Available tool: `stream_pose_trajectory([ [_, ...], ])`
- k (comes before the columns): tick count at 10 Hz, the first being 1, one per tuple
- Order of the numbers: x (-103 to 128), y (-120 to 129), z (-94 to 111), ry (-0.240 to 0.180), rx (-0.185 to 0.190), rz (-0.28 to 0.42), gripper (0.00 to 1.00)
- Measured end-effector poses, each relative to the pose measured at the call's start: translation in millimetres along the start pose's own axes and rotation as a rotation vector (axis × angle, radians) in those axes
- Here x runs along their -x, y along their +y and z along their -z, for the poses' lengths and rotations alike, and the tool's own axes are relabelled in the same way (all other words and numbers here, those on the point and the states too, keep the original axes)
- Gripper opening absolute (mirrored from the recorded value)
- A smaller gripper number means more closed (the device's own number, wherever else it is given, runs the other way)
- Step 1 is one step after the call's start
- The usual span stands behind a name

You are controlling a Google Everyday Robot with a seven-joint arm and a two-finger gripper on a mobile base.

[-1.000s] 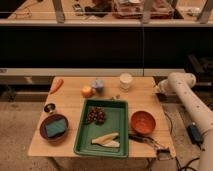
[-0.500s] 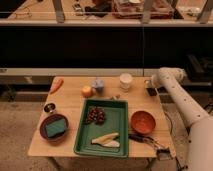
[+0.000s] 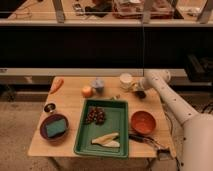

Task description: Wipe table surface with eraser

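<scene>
The light tan table surface (image 3: 70, 100) fills the middle of the camera view. My white arm reaches in from the right, and my gripper (image 3: 139, 90) is low over the table's back right part, just right of a white cup (image 3: 126, 81). A small dark block, the eraser (image 3: 142, 94), shows at the gripper's tip, at or just above the tabletop. I cannot tell whether it is held.
A green tray (image 3: 117, 112) holds grapes (image 3: 95, 116) and a pale peeled fruit (image 3: 107, 140). An orange bowl (image 3: 143, 121) and a dark tool (image 3: 146, 140) are front right. A dark bowl with a teal sponge (image 3: 55, 127), a small dark dish (image 3: 49, 107), a carrot (image 3: 57, 84), an orange (image 3: 87, 91) and a grey cup (image 3: 98, 85) stand on the left and at the back.
My arm has swung left from the table's right edge, bringing the gripper in over the back right of the tabletop toward the white cup.
</scene>
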Motion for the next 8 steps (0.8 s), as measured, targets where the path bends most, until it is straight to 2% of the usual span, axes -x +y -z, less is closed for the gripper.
stream_pose_trajectory([
  [2, 26, -22, 9, -0.018, -0.034, 0.048, 0.0],
  [5, 64, -35, 25, -0.046, -0.055, 0.092, 0.0],
  [6, 82, -31, 32, -0.061, -0.055, 0.1, 0.0],
  [8, 97, -11, 44, -0.072, -0.043, 0.093, 0.0],
])
